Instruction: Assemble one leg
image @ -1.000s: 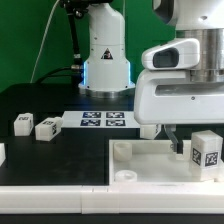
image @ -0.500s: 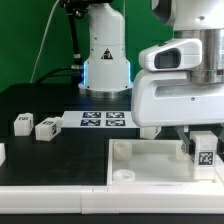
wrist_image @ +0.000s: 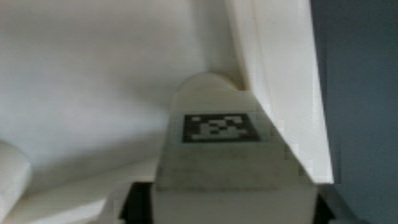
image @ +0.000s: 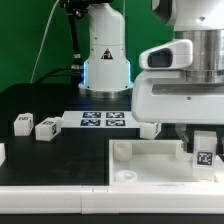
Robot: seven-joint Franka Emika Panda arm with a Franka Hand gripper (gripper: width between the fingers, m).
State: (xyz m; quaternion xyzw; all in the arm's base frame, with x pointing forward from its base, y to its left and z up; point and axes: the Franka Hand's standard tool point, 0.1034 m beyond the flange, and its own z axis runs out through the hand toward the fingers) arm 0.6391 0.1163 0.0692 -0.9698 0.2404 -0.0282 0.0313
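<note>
1. The tool [image: 203, 150] is closed on the leg [image: 205, 157], tag face outward, low over the large white tray piece [image: 150, 160], at its corner on the exterior view's right.
2. Wrist view: the leg [wrist_image: 217, 140] sits close against the tray's raised wall [wrist_image: 276, 90]; the socket itself is not visible.
3. Risk: the leg may catch on the wall or socket rim if slightly off-centre or tilted, then jam or twist in the grip.
4. Four loose legs [image: 35, 125] lie on the desk [image: 60, 150], one close behind the tray; the marker board [image: 103, 120] lies beyond the tray.
</note>
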